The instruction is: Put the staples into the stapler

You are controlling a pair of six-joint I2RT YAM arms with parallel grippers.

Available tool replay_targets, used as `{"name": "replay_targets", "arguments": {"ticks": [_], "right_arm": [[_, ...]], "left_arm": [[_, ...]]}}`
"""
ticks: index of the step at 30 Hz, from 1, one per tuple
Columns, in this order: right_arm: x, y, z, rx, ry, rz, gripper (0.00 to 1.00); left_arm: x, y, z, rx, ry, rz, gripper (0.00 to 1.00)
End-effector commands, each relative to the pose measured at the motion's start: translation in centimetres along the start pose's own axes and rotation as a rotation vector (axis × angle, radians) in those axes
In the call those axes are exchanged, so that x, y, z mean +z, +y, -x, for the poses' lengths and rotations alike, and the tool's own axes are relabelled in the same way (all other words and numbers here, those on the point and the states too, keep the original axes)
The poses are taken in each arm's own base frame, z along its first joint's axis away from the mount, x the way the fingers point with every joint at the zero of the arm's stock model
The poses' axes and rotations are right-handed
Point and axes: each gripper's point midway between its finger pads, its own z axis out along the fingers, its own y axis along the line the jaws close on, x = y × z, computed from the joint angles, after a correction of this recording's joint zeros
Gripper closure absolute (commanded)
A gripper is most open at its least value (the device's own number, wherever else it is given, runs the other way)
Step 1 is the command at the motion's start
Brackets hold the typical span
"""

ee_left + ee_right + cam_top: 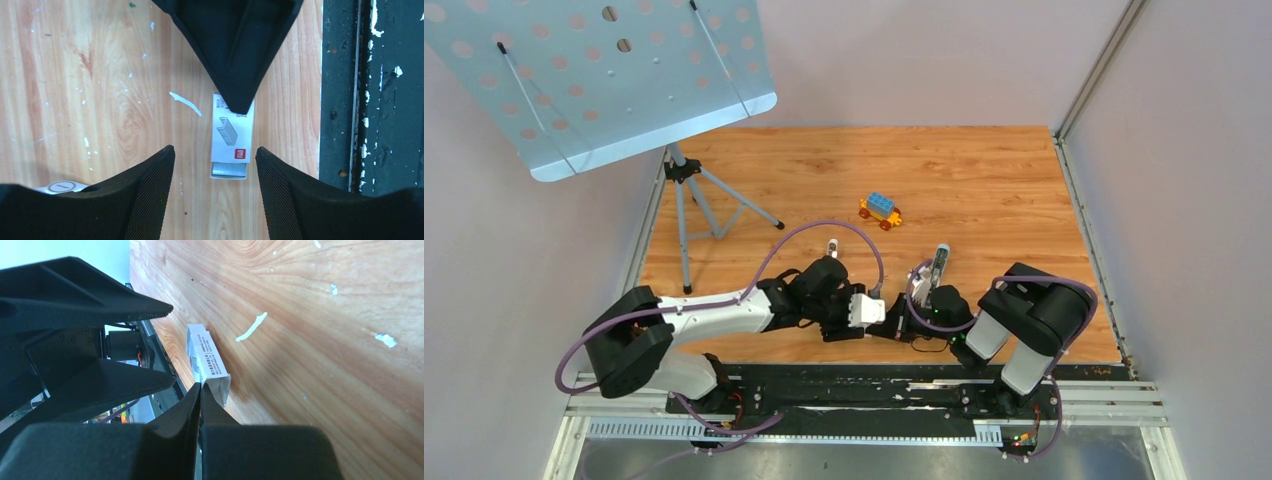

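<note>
Your left gripper [215,150] has its fingers spread open, one on each long side of the white box [232,132]. Neither finger grips it. The one on the box's rail side sits just beside its edge, while the other stands clearly apart.

Your right gripper [200,387] has its fingers pressed flat together, with nothing visible between them. The joined tip rests against the end of the box away from your left wrist camera. You cannot tell whether it pinches any cardboard there.

The box lies flat on the wooden table [75,100], printed face up. The staples [229,170] show as a grey metallic strip at the box's open end, the end between your left fingers. They are inside the box, not loose on the wood.

A small white curved mark [186,103] lies near the box on its table side. The black base rail [340,100] runs along the other side, close by. In the top view, a small toy car [880,210] sits well beyond the box, and farther off a perforated blue-grey panel on a tripod [604,80] stands at the table's far left corner.
</note>
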Motion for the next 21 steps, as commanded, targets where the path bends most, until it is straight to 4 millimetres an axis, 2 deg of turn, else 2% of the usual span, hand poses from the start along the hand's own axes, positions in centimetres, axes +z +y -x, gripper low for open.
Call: {"name": "replay_targets", "arguments": {"ticks": [1,9,21], "right_arm": [[-0.7,0.1,-0.1,-0.019,0.004,0.0,0.96],[-1.5,-0.2,0.1,-0.064,0.004,-0.059,0.94],[-1.7,-0.4,0.4,-0.088,0.008,-0.104,0.93]], "left_arm": [[-0.3,0.6,0.0,0.072,0.068,-0.019,0.36],[-0.7,-0.1,-0.6,0.149,0.105,-0.077,0.36],[0.8,0.2,-0.9,0.159,0.14,-0.107,0.36]]}}
